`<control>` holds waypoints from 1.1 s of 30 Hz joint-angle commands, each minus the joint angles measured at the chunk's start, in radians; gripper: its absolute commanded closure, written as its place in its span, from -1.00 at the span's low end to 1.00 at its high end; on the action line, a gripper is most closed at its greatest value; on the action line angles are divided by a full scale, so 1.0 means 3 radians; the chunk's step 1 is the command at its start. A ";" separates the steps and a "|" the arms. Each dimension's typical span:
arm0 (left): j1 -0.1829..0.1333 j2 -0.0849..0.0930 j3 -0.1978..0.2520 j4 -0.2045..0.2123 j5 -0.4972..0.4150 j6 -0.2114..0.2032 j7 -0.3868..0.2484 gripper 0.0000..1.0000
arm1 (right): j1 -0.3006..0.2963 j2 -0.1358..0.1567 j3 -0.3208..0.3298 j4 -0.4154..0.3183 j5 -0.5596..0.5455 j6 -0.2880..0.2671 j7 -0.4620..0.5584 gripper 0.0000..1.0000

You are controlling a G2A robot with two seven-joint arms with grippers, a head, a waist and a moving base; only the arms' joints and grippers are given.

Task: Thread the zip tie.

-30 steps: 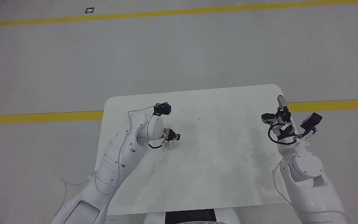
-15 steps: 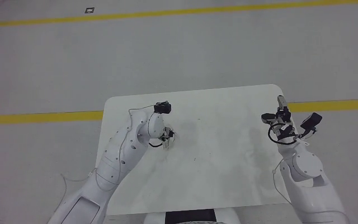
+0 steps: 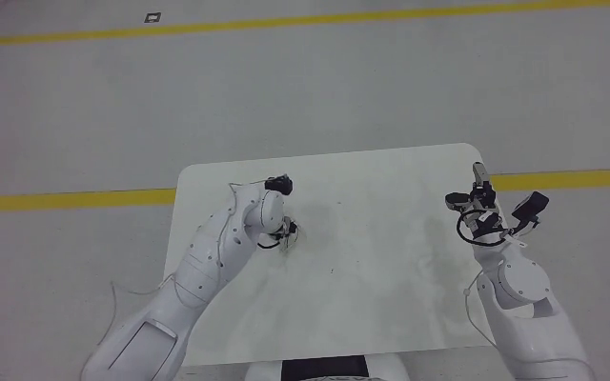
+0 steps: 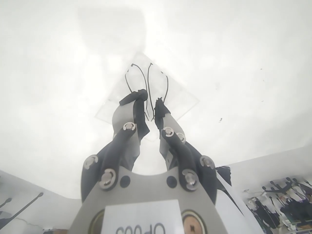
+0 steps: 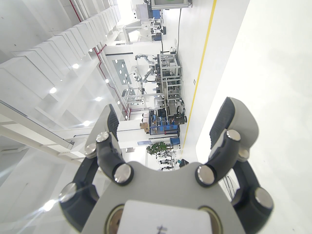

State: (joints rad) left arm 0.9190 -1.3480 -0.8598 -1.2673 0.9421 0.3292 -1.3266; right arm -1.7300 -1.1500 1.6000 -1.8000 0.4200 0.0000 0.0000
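1. Left claw (image 4: 150, 101): narrowly parted, straddling two zip tie (image 4: 148, 83) strands among several on a clear sheet (image 4: 181, 92), on the worktop (image 3: 381, 190) left side.
2. Right claw (image 5: 168, 120): released, empty, near the worktop's right edge.
3. Risk: closing may pinch neighbouring ties or the sheet.

Left end effector (image 3: 289, 230) shifted slightly rightward.

The table (image 3: 381, 248) has a white, matt, smooth top with faint grey scuffs. At the middle of the left wrist view a clear, glossy plastic sheet (image 4: 180, 91) lies on it with thin black plastic zip ties (image 4: 147, 81). The left gripper (image 4: 150, 101) is matt grey plastic with black rubbery tips and bright metal pins; the right gripper (image 5: 170, 115) has the same shell, shiny pins and ribbed black pads (image 5: 219, 122).
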 commanded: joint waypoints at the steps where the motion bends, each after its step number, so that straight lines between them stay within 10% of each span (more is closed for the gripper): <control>1: -0.0033 -0.0017 0.0045 0.0082 -0.0042 -0.0011 0.0018 0.68 | 0.0000 0.0000 0.0000 0.0000 0.0000 0.0000 0.0000 -1.00; 33: -0.0244 -0.0100 0.0322 0.0533 -0.0334 -0.0061 0.0190 0.74 | 0.0000 0.0000 0.0000 0.0000 0.0000 0.0000 0.0000 -1.00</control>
State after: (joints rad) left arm 0.8465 -1.3779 -0.7644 -1.1090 0.8432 0.3111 -1.2708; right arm -1.7300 -1.1500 1.6000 -1.8000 0.4200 0.0000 0.0000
